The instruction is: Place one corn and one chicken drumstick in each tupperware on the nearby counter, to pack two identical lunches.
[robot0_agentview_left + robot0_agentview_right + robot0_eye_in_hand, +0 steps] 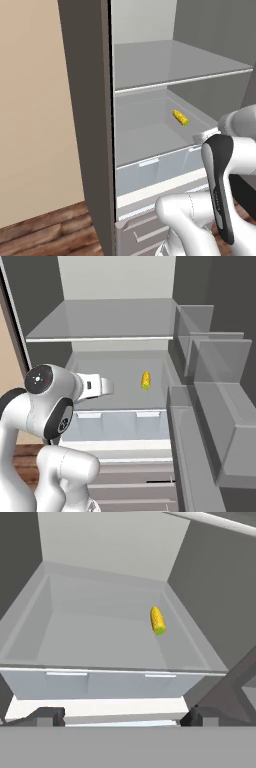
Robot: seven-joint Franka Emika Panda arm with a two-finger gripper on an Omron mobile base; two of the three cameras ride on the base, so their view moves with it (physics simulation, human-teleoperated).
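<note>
One yellow corn point(158, 620) with a green end lies on the fridge's clear shelf over the drawer point(30, 632), toward its back right; it also shows as the corn point(180, 118) and the corn point(145, 380) from the base. My gripper point(125, 718) hangs in front of the drawer's front lip, short of the corn, open with nothing between its dark fingertips point(47, 716). The hand point(100, 386) reaches in from the left. The chicken drumstick, the tupperware and the counter are out of view.
A grey shelf point(170, 65) runs above the drawer. Clear door bins point(220, 386) line the right side. The fridge's grey side wall point(85, 115) stands on the left, with lower drawers point(130, 476) beneath and wooden floor point(40, 232) beside it.
</note>
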